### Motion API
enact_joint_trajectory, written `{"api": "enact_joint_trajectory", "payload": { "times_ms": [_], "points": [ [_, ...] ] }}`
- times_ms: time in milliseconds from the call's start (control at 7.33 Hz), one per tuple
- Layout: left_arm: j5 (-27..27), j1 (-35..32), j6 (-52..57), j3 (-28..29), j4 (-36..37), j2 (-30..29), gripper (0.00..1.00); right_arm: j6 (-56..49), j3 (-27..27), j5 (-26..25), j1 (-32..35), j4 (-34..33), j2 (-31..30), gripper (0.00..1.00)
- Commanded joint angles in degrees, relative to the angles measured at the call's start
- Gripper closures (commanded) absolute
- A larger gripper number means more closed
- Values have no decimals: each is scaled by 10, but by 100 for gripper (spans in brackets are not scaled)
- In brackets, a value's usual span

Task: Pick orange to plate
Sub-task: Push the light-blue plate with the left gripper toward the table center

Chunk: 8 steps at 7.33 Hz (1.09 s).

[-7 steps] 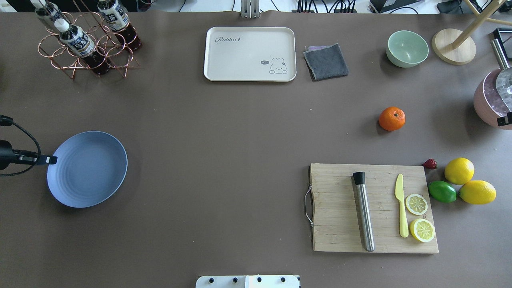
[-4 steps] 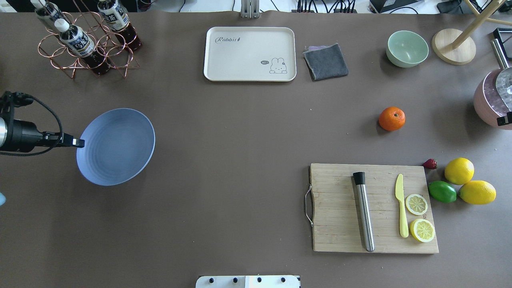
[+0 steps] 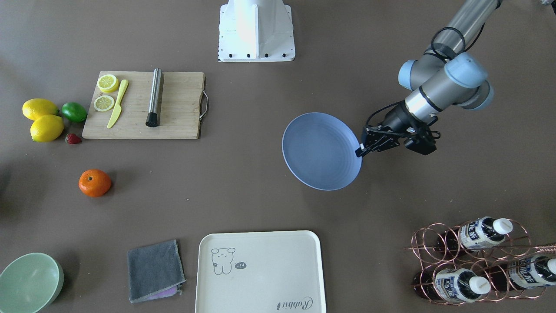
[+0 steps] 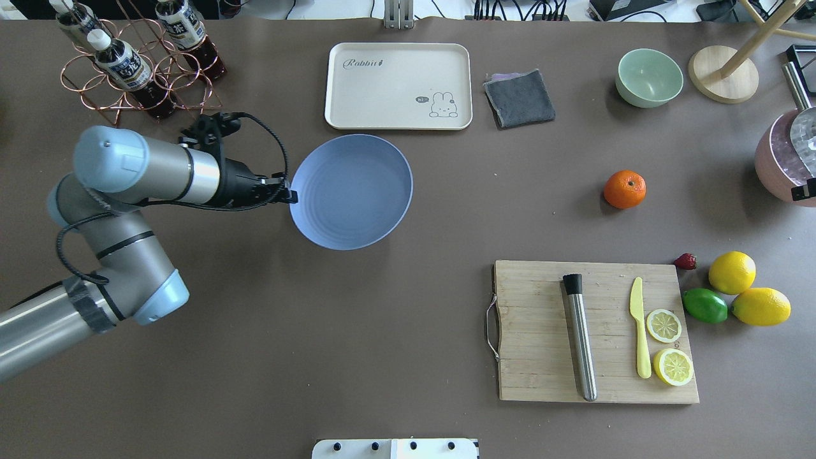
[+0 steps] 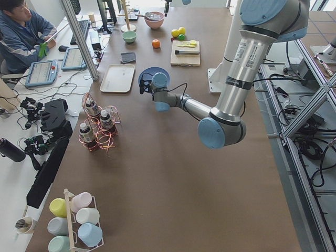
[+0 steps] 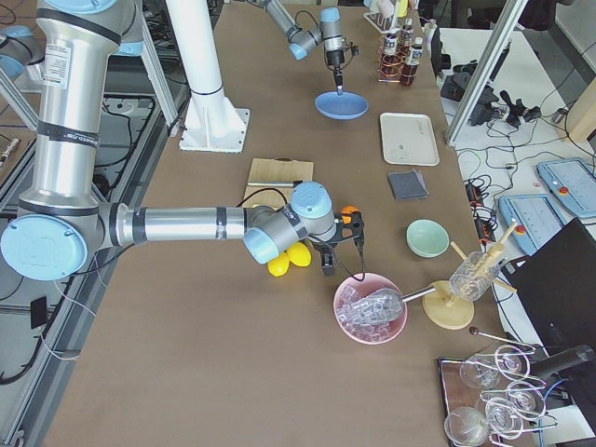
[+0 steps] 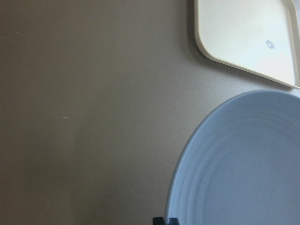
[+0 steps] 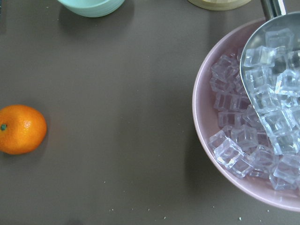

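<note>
The orange lies alone on the brown table, right of centre and beyond the cutting board; it also shows as the orange and the orange. My left gripper is shut on the left rim of the pale-blue plate, just in front of the cream tray. The plate holds nothing. From the wrist, only part of the plate shows. My right gripper sits at the table's right edge by the pink bowl, right of the orange; I cannot tell whether it is open or shut.
Cream tray, grey cloth and green bowl line the far side. A cutting board carries a muddler, knife and lemon slices; lemons, a lime and a strawberry lie beside it. Pink ice bowl far right, bottle rack far left.
The left arm has swung in from the table's left edge, carrying the plate rightward and farther back, toward the tray. The orange and the right gripper have stayed put.
</note>
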Motion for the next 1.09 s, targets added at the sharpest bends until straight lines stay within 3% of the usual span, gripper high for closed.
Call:
{"api": "enact_joint_trajectory", "payload": {
  "times_ms": [0,409,545,682,955],
  "points": [
    [81,50,0,1,114,-68,100,0,-1,0,0,0,0,0],
    [83,51,43,13,127,-68,100,1,-2,-2,-1,-1,4,0],
    [83,52,55,13,127,-68,41,1,-3,-7,-2,-1,4,0],
    [89,54,70,7,126,-64,2,1,-3,-11,-5,-2,10,0],
    [78,26,72,-24,133,-36,2,42,-9,-19,-19,-11,45,0]
  ]
}}
